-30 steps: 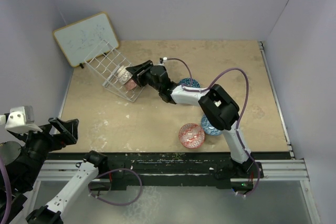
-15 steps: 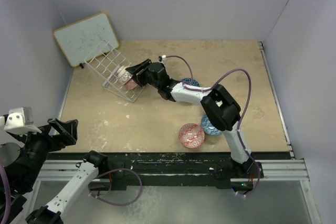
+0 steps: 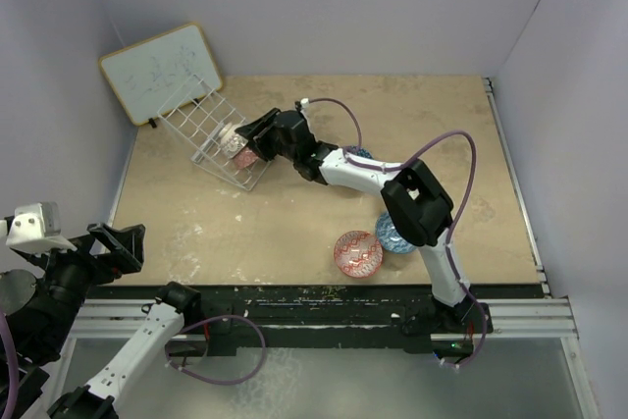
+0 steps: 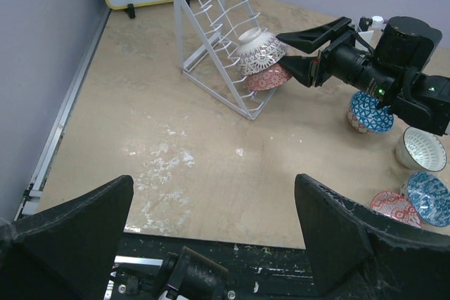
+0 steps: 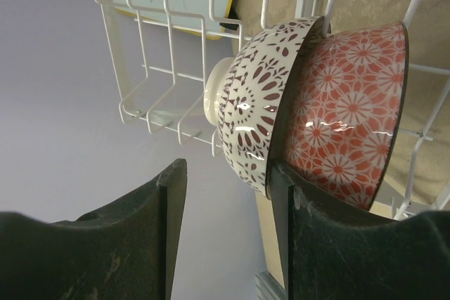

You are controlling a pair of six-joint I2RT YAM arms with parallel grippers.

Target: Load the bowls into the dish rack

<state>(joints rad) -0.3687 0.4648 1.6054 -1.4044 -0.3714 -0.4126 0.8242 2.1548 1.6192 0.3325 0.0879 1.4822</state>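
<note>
Since the white bowl (image 5: 253,103) is being propped in the rack (image 4: 211,40) against the red bowl (image 5: 344,110), the right end effector (image 5: 228,173), fingers apart, is best being backed straight out.

1. From overhead I get even, bright light falling from above; the beige stone-look tabletop (image 3: 294,233) shows only faint, soft shadows beneath the white-and-black right arm (image 3: 353,176).
2. On the right wrist feed, a small white glare spot sits on the glossy cream-white bowl with brown pattern (image 5: 253,103), which is sharp.
3. The black fingers (image 5: 105,244) of the right gripper (image 5: 228,166), up close, look dark, soft-edged and nearly featureless.
</note>
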